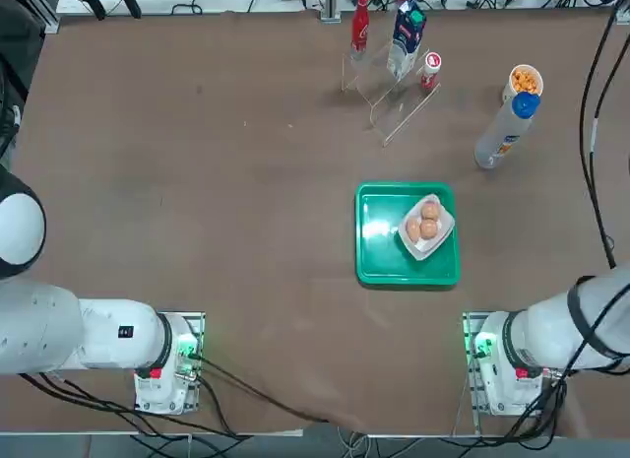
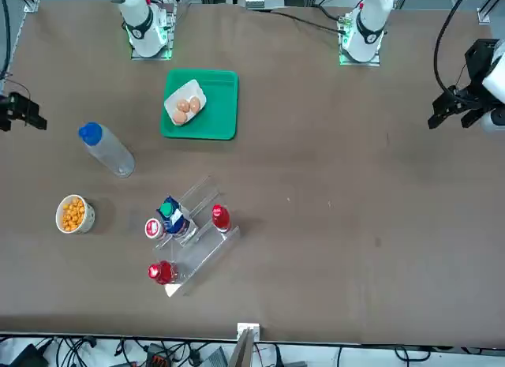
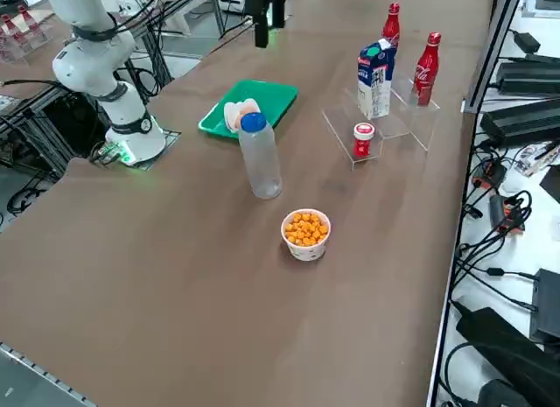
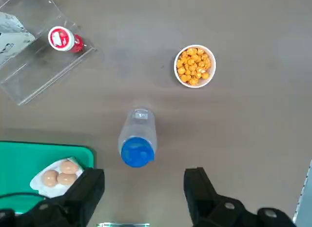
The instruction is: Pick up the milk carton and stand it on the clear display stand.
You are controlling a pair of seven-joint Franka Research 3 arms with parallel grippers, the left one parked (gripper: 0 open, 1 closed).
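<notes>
The milk carton (image 1: 406, 32) (image 2: 172, 215) (image 3: 376, 79), white with a dark blue upper part and a green patch on top, stands upright on a step of the clear display stand (image 1: 394, 108) (image 2: 201, 252) (image 3: 395, 127) at the far side of the table. My right gripper (image 4: 145, 178) hangs high over the table, well apart from the carton. It is open, with nothing between its fingers. In the right wrist view only a corner of the carton (image 4: 9, 34) shows, on the stand (image 4: 34, 78).
Two slim red bottles (image 1: 360, 25) and a small red-capped pot (image 1: 430, 69) share the stand. Nearby are an upright clear bottle with a blue cap (image 1: 504, 131) (image 4: 138, 136), a cup of orange snacks (image 1: 524, 81) and a green tray (image 1: 379, 261) with a dish of eggs (image 1: 428, 225).
</notes>
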